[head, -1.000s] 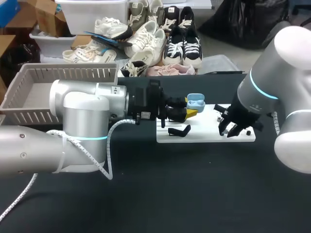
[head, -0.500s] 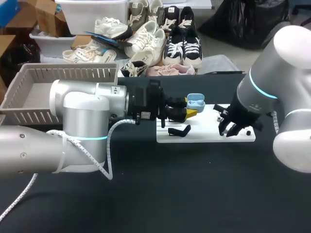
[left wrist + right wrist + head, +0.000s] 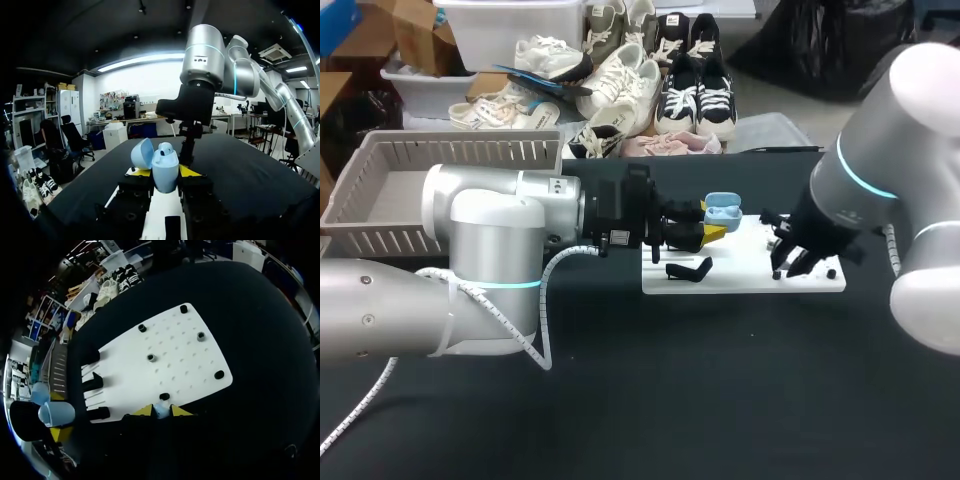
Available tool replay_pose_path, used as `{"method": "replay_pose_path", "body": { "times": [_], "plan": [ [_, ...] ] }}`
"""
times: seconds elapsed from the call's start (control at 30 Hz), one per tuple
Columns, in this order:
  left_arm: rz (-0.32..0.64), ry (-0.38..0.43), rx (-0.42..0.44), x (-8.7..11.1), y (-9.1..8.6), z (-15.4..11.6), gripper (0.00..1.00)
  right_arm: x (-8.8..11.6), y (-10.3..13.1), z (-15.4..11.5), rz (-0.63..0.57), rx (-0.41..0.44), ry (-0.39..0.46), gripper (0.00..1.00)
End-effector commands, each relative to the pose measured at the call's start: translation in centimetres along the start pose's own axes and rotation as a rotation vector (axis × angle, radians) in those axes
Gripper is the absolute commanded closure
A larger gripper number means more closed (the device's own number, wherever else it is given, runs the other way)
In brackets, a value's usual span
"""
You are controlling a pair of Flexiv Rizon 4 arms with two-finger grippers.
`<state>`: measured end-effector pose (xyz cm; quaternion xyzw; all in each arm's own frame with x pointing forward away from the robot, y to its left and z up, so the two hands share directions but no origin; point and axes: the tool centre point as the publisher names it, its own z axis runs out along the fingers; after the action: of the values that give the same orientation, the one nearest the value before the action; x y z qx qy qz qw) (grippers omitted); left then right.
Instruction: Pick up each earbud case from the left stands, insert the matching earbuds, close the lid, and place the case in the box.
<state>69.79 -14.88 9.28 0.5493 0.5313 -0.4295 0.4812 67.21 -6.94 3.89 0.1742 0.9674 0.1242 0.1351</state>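
My left gripper [image 3: 711,232] hangs over the left end of the white board [image 3: 745,278], shut on a light blue earbud case [image 3: 722,210] whose lid stands open. In the left wrist view the case [image 3: 165,169] sits upright between the yellow tips of that gripper [image 3: 165,176]. My right gripper [image 3: 788,264] is just above the board's right part. In the right wrist view a small pale blue earbud [image 3: 161,409] is pinched between the tips of that gripper [image 3: 161,412], above the board's near edge [image 3: 170,352]. The case [image 3: 56,413] shows off to one side.
A black stand [image 3: 690,269] sits on the board's left part, and short black pegs [image 3: 151,357] dot its right part. A grey slatted basket [image 3: 460,146] stands at the table's far left. Dark tabletop [image 3: 720,380] lies in front of the board.
My right gripper has closed a little on the earbud and risen slightly off the board. The left arm with the case has kept still.
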Motion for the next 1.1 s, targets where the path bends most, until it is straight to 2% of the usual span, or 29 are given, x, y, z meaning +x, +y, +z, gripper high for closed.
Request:
{"method": "replay_pose_path", "body": {
  "times": [0.03, 0.2, 0.4, 0.87, 1.1],
  "plan": [
    [0.001, -0.003, -0.001, 0.1, 0.0, 0.0, 1.0, 0.7, -0.7, -1.1, -0.048, 0.011, -0.001, 1.0],
    [0.001, -0.003, -0.001, 0.1, 0.0, 0.0, 1.0, 1.0, -0.9, -1.8, -0.174, 0.069, 0.017, 1.0],
    [0.001, -0.003, -0.001, 0.1, 0.0, 0.0, 1.0, 1.7, -1.5, -2.8, -0.3, 0.031, 0.074, 1.0],
    [0.001, -0.003, -0.001, 0.1, 0.0, 0.0, 1.0, 4.1, -1.3, -5.4, -0.692, 0.092, 0.164, 1.0],
    [0.001, -0.003, -0.001, 0.1, 0.0, 0.0, 1.0, 4.1, -0.9, -7.2, -0.842, 0.112, 0.209, 1.0]
  ]
}}
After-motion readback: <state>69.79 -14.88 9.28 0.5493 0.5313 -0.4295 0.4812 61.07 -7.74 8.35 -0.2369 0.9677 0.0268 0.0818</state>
